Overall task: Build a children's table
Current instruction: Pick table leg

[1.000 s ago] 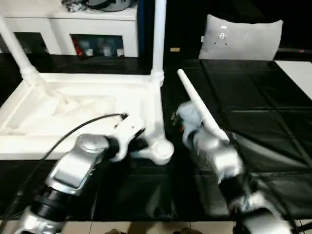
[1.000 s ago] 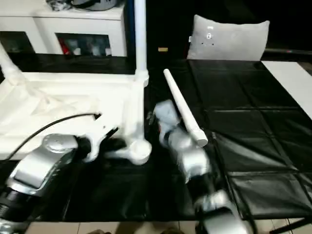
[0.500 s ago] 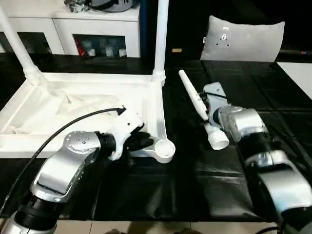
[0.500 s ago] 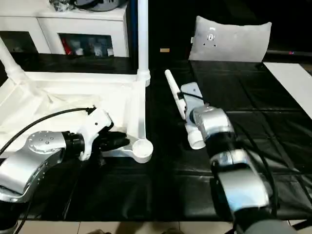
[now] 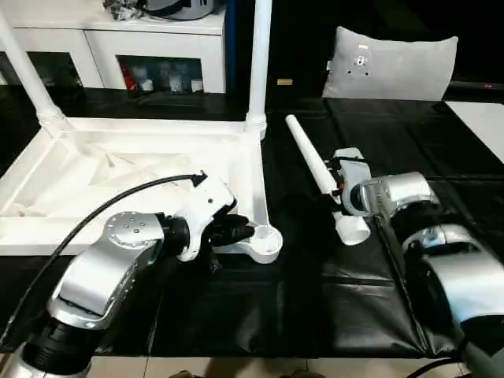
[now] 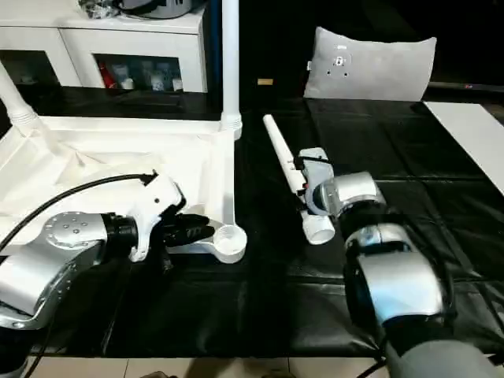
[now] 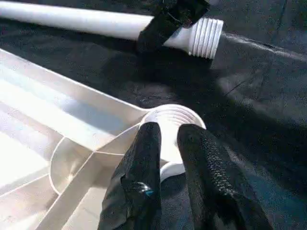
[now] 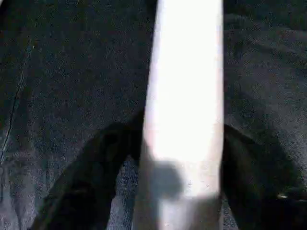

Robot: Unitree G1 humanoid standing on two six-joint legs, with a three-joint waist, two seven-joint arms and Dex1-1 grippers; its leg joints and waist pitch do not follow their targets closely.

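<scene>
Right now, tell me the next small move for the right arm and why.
Probably lift the loose leg and swing its threaded end toward the empty corner socket. The right gripper is closed around the leg near that end, the left gripper steadies the socket's rim, and two legs already stand in the far corners.

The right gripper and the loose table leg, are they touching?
Touching. In the right wrist view the leg runs between the right gripper's two black fingers, which press against its sides.

Black sheet (image 5: 409,169) w/ upturned table top (image 5: 118,169), loose leg (image 5: 315,169), pillow (image 5: 391,63).
</scene>
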